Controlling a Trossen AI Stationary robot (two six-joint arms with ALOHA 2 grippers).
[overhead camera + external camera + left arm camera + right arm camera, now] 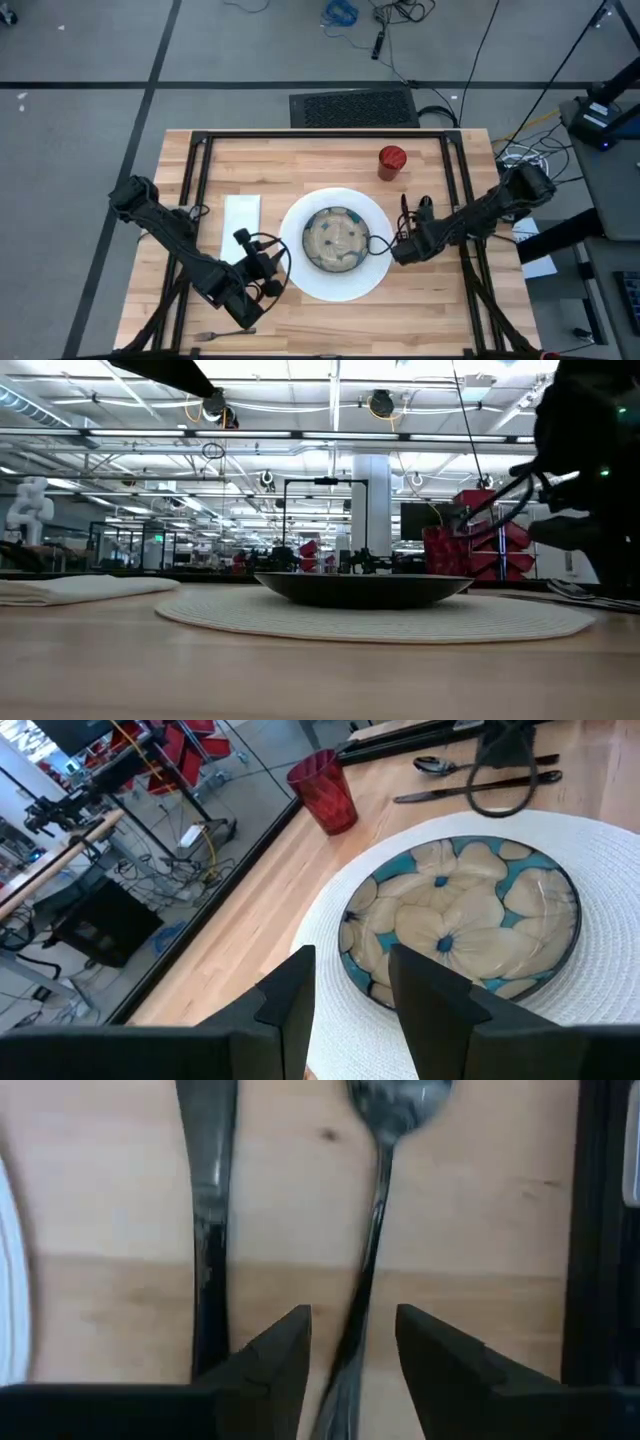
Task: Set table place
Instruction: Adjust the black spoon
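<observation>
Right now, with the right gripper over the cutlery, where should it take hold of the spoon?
Grip the spoon on its thin handle, from straight above. It lies flat on the table, beside the knife. The handle already runs between the open fingers of the right gripper, narrow enough to pinch; the bowl end is wider.
</observation>
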